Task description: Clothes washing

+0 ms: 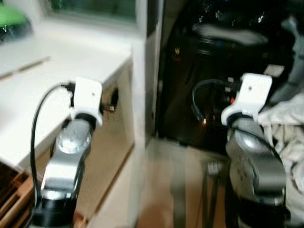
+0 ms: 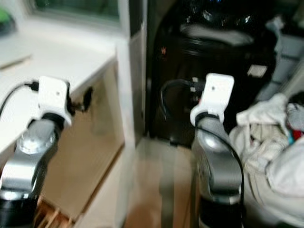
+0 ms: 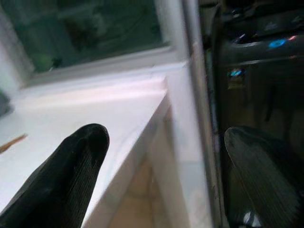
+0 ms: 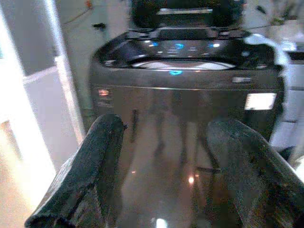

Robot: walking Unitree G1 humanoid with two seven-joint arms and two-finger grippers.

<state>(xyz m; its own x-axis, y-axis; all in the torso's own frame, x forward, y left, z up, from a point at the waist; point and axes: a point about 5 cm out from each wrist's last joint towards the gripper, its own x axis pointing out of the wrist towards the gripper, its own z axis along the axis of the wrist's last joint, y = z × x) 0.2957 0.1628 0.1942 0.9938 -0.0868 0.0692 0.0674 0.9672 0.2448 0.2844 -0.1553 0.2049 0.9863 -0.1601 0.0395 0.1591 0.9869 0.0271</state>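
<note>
A dark top-loading washing machine (image 4: 190,109) stands straight ahead in a nook past a white partition, with blue lights glowing on its panel and a pale sticker on its front too blurred to read. A white counter (image 1: 57,71) under a window lies to the robot's left, with tan flooring below. A heap of pale clothes (image 2: 266,142) sits beside the right arm, and the left gripper (image 3: 161,175) and right gripper (image 4: 166,171) both hang spread apart, grasping nothing.

white counter (image 1: 57,71) below window (image 3: 85,33)
</note>
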